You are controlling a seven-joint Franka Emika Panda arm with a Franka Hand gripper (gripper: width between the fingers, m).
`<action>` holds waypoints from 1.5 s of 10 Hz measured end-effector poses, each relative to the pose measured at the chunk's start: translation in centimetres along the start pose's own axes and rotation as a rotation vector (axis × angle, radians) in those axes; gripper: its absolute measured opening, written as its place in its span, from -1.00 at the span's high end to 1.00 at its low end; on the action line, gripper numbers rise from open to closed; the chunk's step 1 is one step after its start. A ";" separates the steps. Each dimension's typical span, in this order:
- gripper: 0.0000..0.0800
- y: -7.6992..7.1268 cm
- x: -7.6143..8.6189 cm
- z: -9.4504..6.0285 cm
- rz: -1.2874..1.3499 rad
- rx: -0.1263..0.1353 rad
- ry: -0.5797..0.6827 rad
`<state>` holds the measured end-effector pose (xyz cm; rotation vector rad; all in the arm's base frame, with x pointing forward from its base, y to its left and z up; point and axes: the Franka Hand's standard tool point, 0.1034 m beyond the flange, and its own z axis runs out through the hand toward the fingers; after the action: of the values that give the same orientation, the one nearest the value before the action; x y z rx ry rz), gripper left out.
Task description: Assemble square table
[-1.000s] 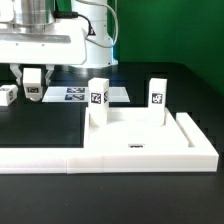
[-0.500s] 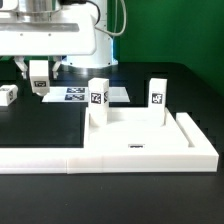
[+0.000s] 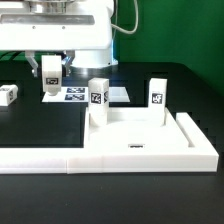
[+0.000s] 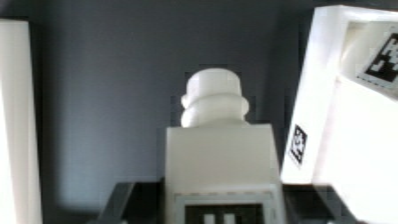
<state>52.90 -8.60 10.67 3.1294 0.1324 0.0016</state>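
My gripper point(image 3: 50, 78) is shut on a white table leg point(image 3: 50, 76) with a tag and holds it above the bare black table. In the wrist view the held leg point(image 4: 217, 140) sits between my fingers point(image 4: 139, 195), its rounded screw end pointing away. The white square tabletop point(image 3: 135, 128) lies to the exterior view's right of the gripper. Two tagged legs stand upright on it, one point(image 3: 97, 100) nearer the gripper and one point(image 3: 157, 97) further right. A further loose leg point(image 3: 8, 95) lies at the far left.
The low white L-shaped wall point(image 3: 40, 158) runs along the front and round the tabletop's right side. In the wrist view a white tagged part point(image 4: 347, 80) is close beside the held leg, and a white strip point(image 4: 15, 120) is at the other edge.
My gripper has moved toward the exterior view's right with the leg in it, from near the loose leg to over the bare table nearer the tabletop. The other parts have not moved.
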 end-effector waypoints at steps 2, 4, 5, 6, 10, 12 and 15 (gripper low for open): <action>0.28 0.0 0.0 0.1 -0.001 0.002 -0.001; 0.28 -1.3 0.8 0.4 0.018 0.017 0.000; 0.28 -2.6 2.1 -0.1 0.017 0.022 0.018; 0.28 -3.8 3.4 -0.4 0.013 0.025 0.033; 0.28 -10.1 6.0 0.6 0.006 0.026 0.151; 0.28 -10.1 5.9 0.6 0.003 0.027 0.150; 0.28 -10.0 6.0 0.7 0.002 0.021 0.169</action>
<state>58.06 1.88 9.92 3.1464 0.1305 0.2666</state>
